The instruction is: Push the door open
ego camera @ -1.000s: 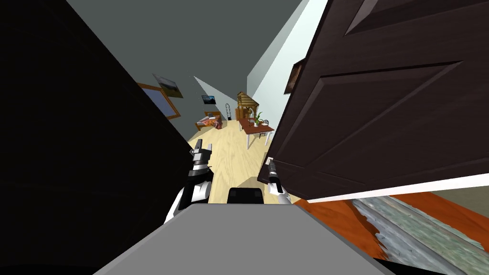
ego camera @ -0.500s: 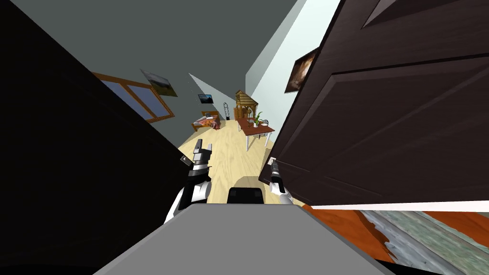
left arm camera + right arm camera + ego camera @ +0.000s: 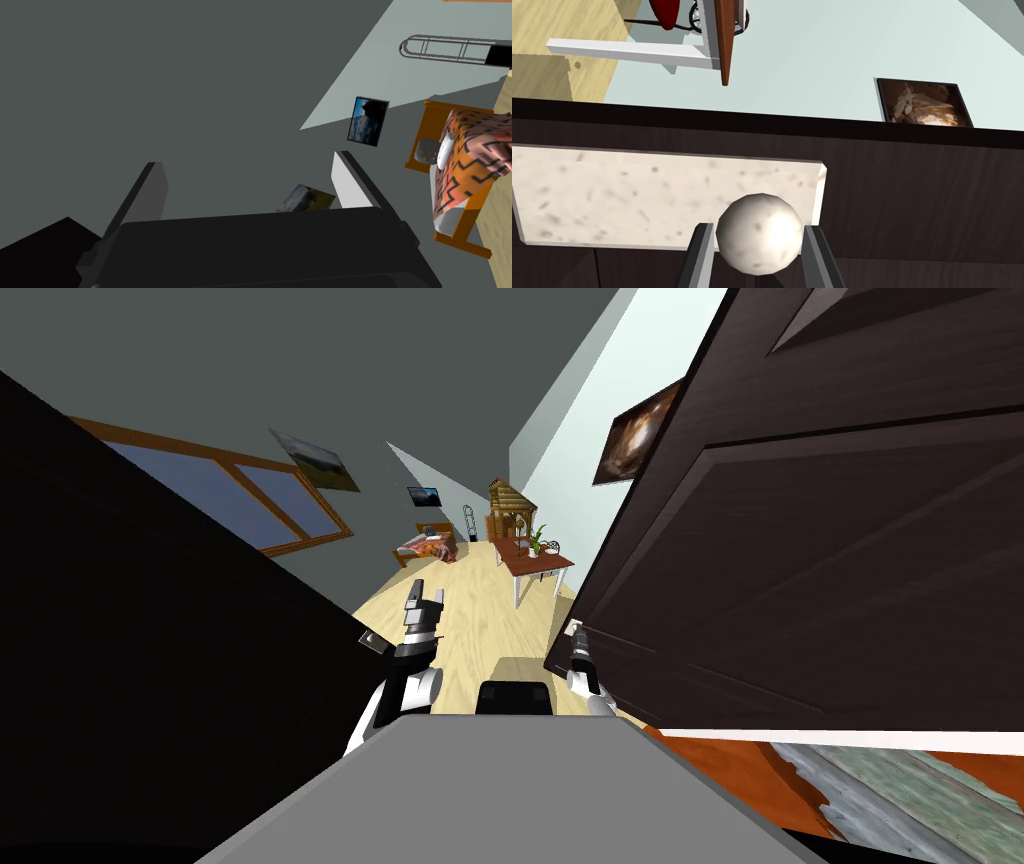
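Editor: Swung wider than a second ago?
Reporter: Yes. Head view: the dark door (image 3: 820, 538) stands well ajar on my right, right pincer (image 3: 575, 640) at its edge, pale wood floor (image 3: 480, 618) beyond. Left wrist: left pincer (image 3: 250, 167) spread, empty. Right wrist: blades clamp the white knob (image 3: 759, 247), seemingly to steer the push.

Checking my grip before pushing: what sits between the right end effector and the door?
The right wrist view shows a pale knob clamped by the right end effector, with a pale plate behind it on the dark door.
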{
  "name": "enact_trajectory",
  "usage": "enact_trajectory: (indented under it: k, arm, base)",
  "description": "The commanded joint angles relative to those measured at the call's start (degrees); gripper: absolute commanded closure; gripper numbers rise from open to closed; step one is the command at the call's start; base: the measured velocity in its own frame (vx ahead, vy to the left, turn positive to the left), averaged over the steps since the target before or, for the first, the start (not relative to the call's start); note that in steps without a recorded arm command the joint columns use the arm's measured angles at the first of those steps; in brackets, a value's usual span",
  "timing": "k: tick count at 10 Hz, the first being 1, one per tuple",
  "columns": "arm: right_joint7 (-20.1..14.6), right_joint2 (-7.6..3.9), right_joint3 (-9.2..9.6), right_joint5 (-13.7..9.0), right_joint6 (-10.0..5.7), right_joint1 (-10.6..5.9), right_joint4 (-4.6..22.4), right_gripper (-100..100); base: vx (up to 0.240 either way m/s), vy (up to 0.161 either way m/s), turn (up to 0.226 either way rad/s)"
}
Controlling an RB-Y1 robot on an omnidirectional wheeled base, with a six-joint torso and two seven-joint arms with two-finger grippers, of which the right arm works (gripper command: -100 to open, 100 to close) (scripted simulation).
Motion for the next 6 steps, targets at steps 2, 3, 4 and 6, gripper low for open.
enact_trajectory:
  k: [2,3,4,6]
  arm:
    - [0.65,-0.77,-2.51,-1.16,-0.1,-0.05,-0.31,100]
    - [0.83,-0.83,-3.16,-1.48,-0.1,-0.1,-0.19,100]
    - [0.83,-0.83,-3.16,-1.48,-0.1,-0.1,-0.19,100]
    - [1.16,-0.92,-4.38,-2.08,-0.09,-0.2,0.02,100]
  base:
    - [0.219,0.045,-0.064]
    - [0.198,0.032,-0.075]
    - [0.116,0.01,-0.049]
    - [0.075,0.017,-0.018]
